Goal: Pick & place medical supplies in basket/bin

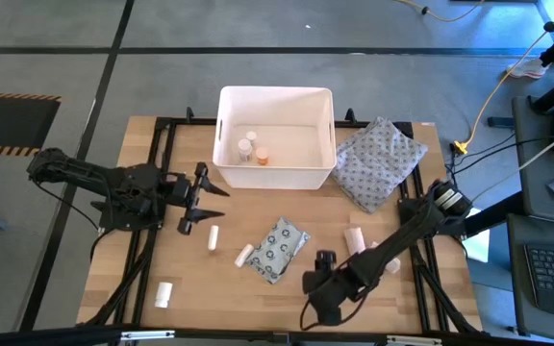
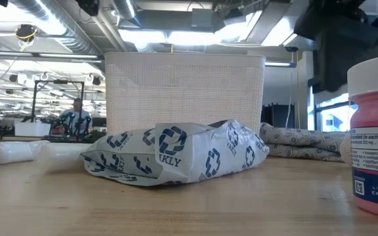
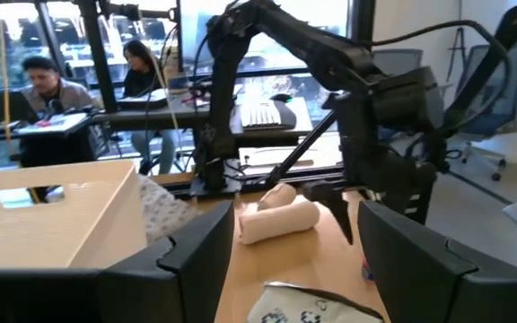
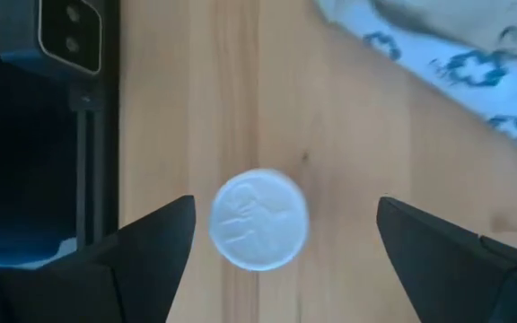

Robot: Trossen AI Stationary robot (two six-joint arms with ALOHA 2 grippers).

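A pill bottle with a white cap (image 4: 258, 220) and pink contents (image 2: 375, 137) stands upright on the table near its front edge. My right gripper (image 4: 281, 233) hangs over it, pointing steeply down and open, one finger on either side of the cap and apart from it. In the high view that gripper (image 1: 323, 288) hides the bottle. My left gripper (image 1: 212, 204) is held level above the table to the left of the white bin (image 1: 275, 171), open, with nothing between its fingers. The bin holds three small bottles (image 1: 251, 150). A flat dotted packet (image 1: 279, 248) lies at mid-table.
A cream gauze roll (image 1: 355, 238) lies right of the packet, and small white tubes (image 1: 213, 235) (image 1: 243, 255) (image 1: 164, 293) lie left of it. A grey patterned pouch (image 1: 378, 161) lies right of the bin. People sit at desks beyond the table (image 3: 48, 85).
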